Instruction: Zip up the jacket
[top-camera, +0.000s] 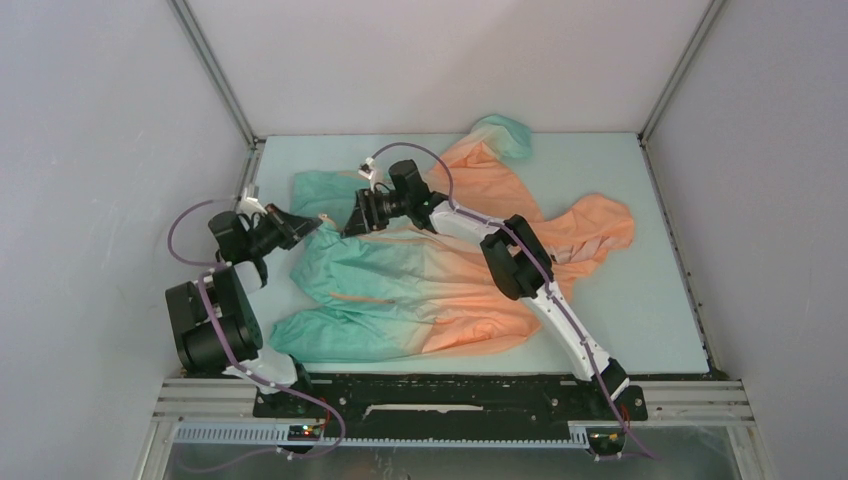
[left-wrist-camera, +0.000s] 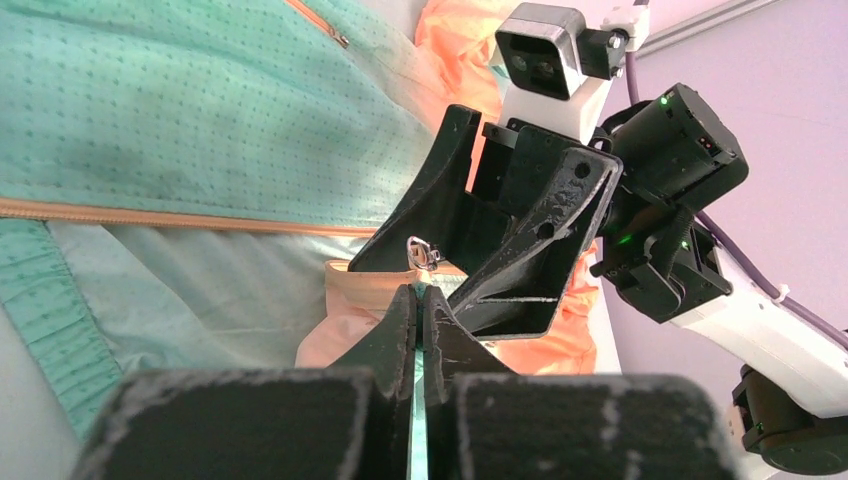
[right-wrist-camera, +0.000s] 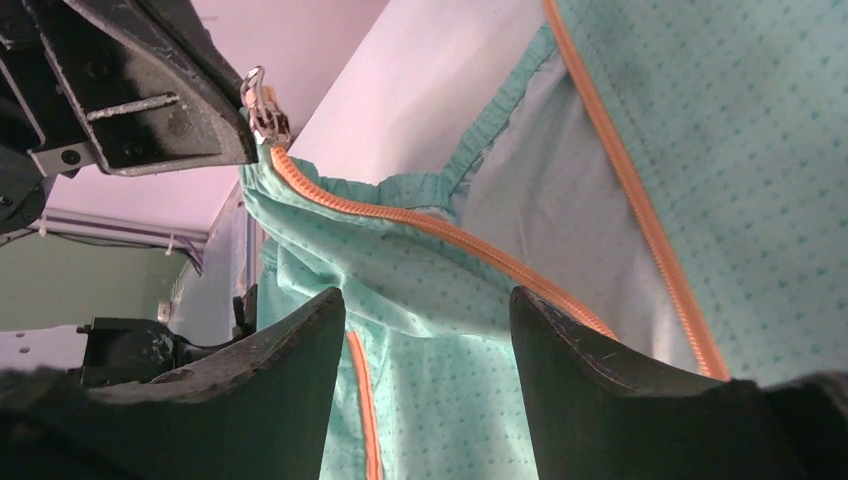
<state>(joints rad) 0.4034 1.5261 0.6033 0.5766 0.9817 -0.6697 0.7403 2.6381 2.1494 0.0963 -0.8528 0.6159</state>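
Note:
The jacket (top-camera: 420, 280) lies spread on the table, teal hem to the left and orange hood (top-camera: 590, 228) to the right, its front open. My left gripper (top-camera: 298, 228) is shut on the teal hem edge (left-wrist-camera: 417, 292) just below the metal zip slider (left-wrist-camera: 424, 250). My right gripper (top-camera: 352, 216) is open and empty, hovering over the hem close to the left one, its fingers (left-wrist-camera: 530, 240) on either side of the teal fabric below the slider. In the right wrist view the slider (right-wrist-camera: 263, 108) hangs at the left gripper's fingertip (right-wrist-camera: 150, 110), and the orange zip tape (right-wrist-camera: 440, 232) runs down from it.
The pale table (top-camera: 620, 330) is enclosed by grey walls with metal corner posts (top-camera: 215, 70). A teal sleeve (top-camera: 330, 187) lies at the front left and another sleeve (top-camera: 500, 135) at the back. The black base rail (top-camera: 450, 395) runs along the near edge.

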